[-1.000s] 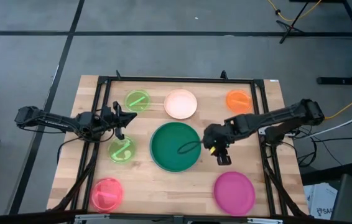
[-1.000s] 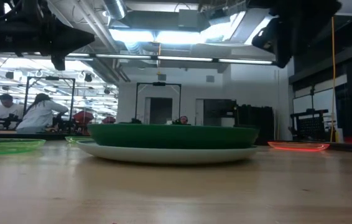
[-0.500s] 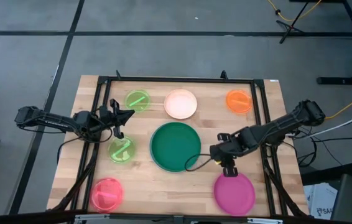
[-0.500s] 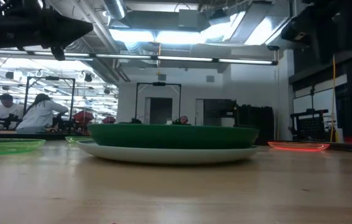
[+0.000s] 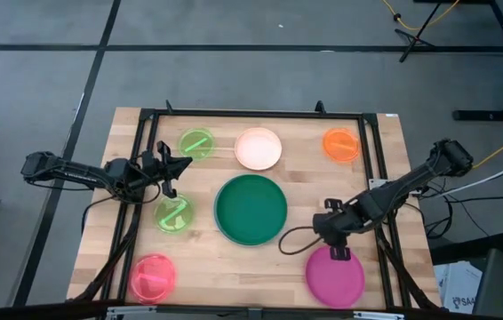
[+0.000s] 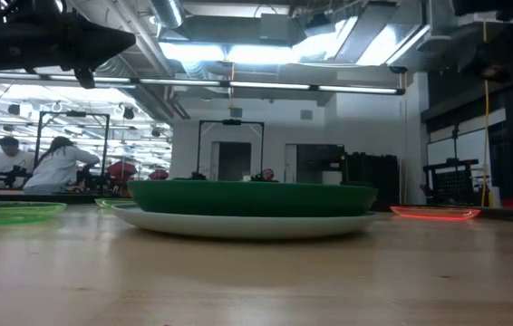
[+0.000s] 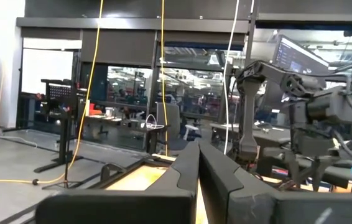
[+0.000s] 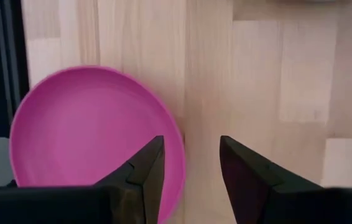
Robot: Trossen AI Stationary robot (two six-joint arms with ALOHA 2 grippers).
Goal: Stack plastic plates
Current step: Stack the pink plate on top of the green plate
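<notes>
The dark green plate (image 5: 251,209) sits nested on a paler large plate (image 6: 247,225) at the table's middle. The magenta plate (image 5: 335,277) lies flat near the right near corner. My right gripper (image 5: 339,251) hangs open over its far rim, pointing down; in the wrist view the fingers (image 8: 146,167) stand on either side of the magenta rim (image 8: 177,155) without touching it. My left gripper (image 5: 170,169) waits shut above the table's left side, between the two lime green plates (image 5: 197,143) (image 5: 174,213). The cream (image 5: 259,148), orange (image 5: 341,145) and pink (image 5: 153,276) plates lie apart.
A black frame rail (image 5: 378,178) runs along the table's right side close to my right arm, and another (image 5: 138,178) along the left. Bare wood (image 5: 234,267) lies between the pink and magenta plates. People sit in the room beyond the table (image 6: 57,163).
My right gripper has moved from beside the dark green plate's right rim toward the table's near edge, ending over the magenta plate's far rim. No plate has moved.
</notes>
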